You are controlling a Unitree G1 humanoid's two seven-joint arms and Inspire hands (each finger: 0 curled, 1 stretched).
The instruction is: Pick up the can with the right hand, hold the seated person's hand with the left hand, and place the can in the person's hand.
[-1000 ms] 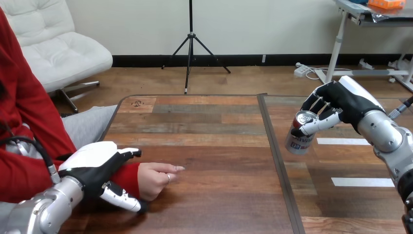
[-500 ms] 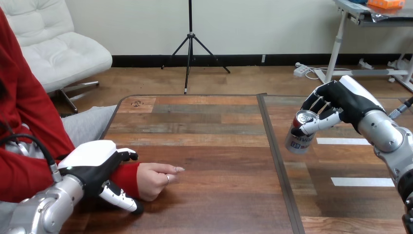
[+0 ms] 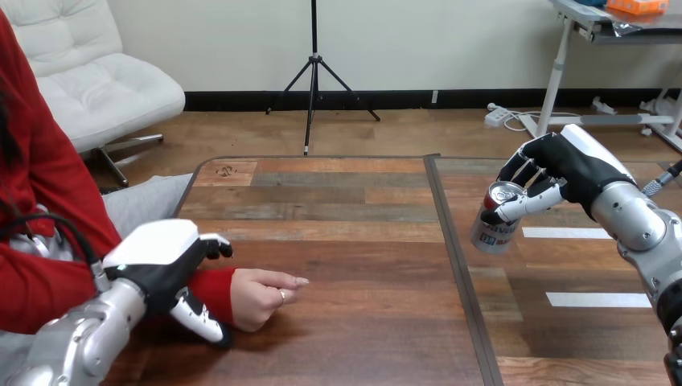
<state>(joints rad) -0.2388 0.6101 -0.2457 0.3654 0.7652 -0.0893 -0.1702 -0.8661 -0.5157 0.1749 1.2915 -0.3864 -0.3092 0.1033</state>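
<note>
A silver can (image 3: 493, 227) with a blue and white label hangs tilted above the right half of the table, top toward me. My right hand (image 3: 563, 169) is shut on it, fingers and thumb curled round its upper part. At the lower left my left hand (image 3: 157, 265) sits over the person's red-sleeved wrist (image 3: 215, 288), fingers curled over the far side and thumb along the near side. The person's hand (image 3: 259, 297) rests on the wood, loosely closed, one finger pointing right.
The wooden table (image 3: 346, 233) has a dark seam (image 3: 454, 257) running front to back between the two hands. Two white tape strips (image 3: 599, 300) lie on the right part. The person's red-sleeved arm enters from the left edge.
My left hand has shifted a little on the person's wrist, and the person's hand has slid slightly right. My right hand and the can have stayed still.
</note>
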